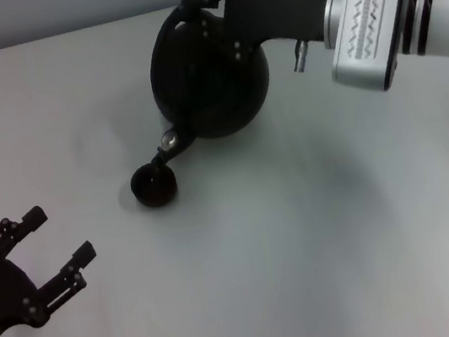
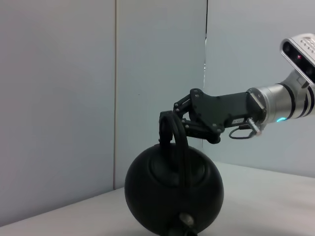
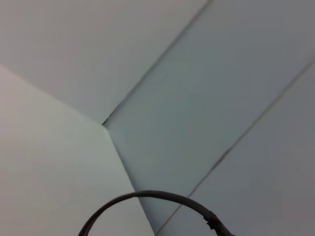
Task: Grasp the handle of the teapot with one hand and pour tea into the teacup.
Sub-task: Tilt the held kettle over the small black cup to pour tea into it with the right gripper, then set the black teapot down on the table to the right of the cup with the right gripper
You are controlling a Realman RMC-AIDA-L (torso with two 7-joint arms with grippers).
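Observation:
The round matte black teapot (image 1: pixel 211 81) is tipped toward me, its short spout (image 1: pixel 170 140) pointing down just above the small black teacup (image 1: pixel 155 185) on the table. My right gripper (image 1: pixel 197 8) is shut on the arched handle (image 2: pixel 172 135) at the pot's top. In the left wrist view the teapot (image 2: pixel 172 191) hangs tilted from the right gripper (image 2: pixel 171 120), spout (image 2: pixel 186 219) lowest. A dark arc of the handle (image 3: pixel 147 195) crosses the right wrist view. My left gripper (image 1: pixel 61 234) stands open near the table's front left, apart from the cup.
The pale grey table (image 1: pixel 329 237) stretches to the front and right. A light wall with panel seams (image 2: pixel 116 93) stands behind it. The right arm's silver wrist (image 1: pixel 368 22) reaches in from the far right.

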